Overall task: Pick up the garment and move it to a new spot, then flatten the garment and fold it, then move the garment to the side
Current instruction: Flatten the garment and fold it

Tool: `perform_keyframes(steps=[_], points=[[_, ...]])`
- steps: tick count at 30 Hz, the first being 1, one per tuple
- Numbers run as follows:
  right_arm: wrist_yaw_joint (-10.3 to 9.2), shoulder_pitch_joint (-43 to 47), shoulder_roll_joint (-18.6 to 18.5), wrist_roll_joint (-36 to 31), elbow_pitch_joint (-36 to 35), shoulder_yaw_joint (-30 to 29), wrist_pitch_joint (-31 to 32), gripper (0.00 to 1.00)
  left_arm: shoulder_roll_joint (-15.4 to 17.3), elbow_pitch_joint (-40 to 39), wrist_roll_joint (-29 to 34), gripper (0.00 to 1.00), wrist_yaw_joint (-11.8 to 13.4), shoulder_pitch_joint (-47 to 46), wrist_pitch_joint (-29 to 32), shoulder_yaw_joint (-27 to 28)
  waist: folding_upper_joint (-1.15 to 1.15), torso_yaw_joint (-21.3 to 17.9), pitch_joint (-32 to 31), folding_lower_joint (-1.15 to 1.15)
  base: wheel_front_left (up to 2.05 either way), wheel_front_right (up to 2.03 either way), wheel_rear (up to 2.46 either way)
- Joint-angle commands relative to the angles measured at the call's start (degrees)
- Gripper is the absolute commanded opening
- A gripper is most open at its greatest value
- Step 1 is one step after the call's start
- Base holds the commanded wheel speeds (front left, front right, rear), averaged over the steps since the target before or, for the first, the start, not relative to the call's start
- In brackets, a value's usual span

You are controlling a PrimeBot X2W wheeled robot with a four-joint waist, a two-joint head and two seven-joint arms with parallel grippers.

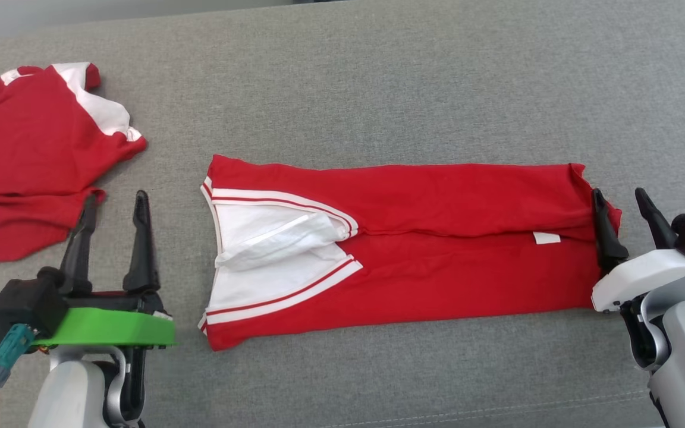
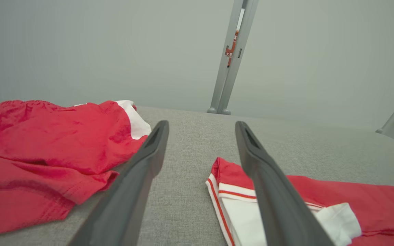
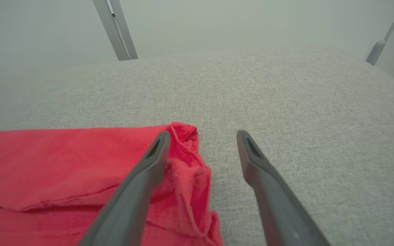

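The garment [image 1: 414,249] is lying as a long folded strip across the middle of the frame on the grey bench [image 1: 378,71]. Both grippers are holding their fingers spread, the left gripper [image 1: 115,202] at lower left short of the collar and the right gripper [image 1: 619,199] at the hem end. For the crosswise fold, each should probably be pinching every layer squarely.

- Crumpled red-and-white shirt [image 1: 27,154] lying at the left of the grey fabric surface [image 1: 378,77].
- Pale metal post [image 2: 228,78] standing beyond the surface's far edge.
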Motion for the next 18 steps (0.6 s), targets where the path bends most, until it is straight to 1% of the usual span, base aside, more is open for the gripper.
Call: perform_keyframes(steps=[1,5,10,11,12,13,16,18], points=[[-0.10,-0.9,0.2,-0.2,1.9,-0.1,-0.2,1.00,-0.7,0.1,1.5,1.00,-0.5,1.0,0.0,1.7,0.00,0.7,0.3,0.00,0.00,0.00,0.00],[-0.11,-1.8,1.0,0.2,7.2,0.4,-0.2,1.00,-3.0,1.0,3.7,1.00,-1.6,1.7,0.0,6.2,0.00,1.7,0.8,0.00,0.00,0.00,0.00],[-0.10,-1.3,1.9,1.9,11.2,1.9,0.0,1.00,-4.3,2.3,6.9,1.00,-2.5,2.4,0.0,8.7,0.00,2.8,0.6,0.00,0.00,0.00,0.00],[-0.10,-0.7,2.3,2.5,11.7,2.4,0.0,0.78,-4.5,2.7,7.8,1.00,-2.5,2.7,0.0,9.1,0.00,2.9,0.5,0.00,0.00,0.00,0.00],[-0.07,-0.3,2.6,3.0,12.1,3.1,0.0,0.33,-4.7,2.8,8.4,1.00,-2.6,2.7,0.0,9.4,0.00,2.9,0.3,0.00,0.00,0.00,0.00],[-0.05,0.1,2.8,3.6,12.4,3.9,0.0,0.00,-4.9,3.0,8.7,1.00,-2.7,2.8,0.0,9.7,0.00,2.9,0.1,0.00,0.00,0.00,0.00],[-0.06,0.3,2.9,4.9,12.8,5.1,0.0,0.00,-5.3,3.4,9.6,1.00,-2.8,3.2,0.0,10.6,0.00,2.8,-0.5,0.00,0.00,0.00,0.00],[-0.06,-0.1,2.4,5.5,12.4,5.2,0.0,0.00,-5.6,3.6,10.1,1.00,-2.8,3.6,0.0,11.3,0.00,2.7,-1.0,0.00,0.00,0.00,0.00]])
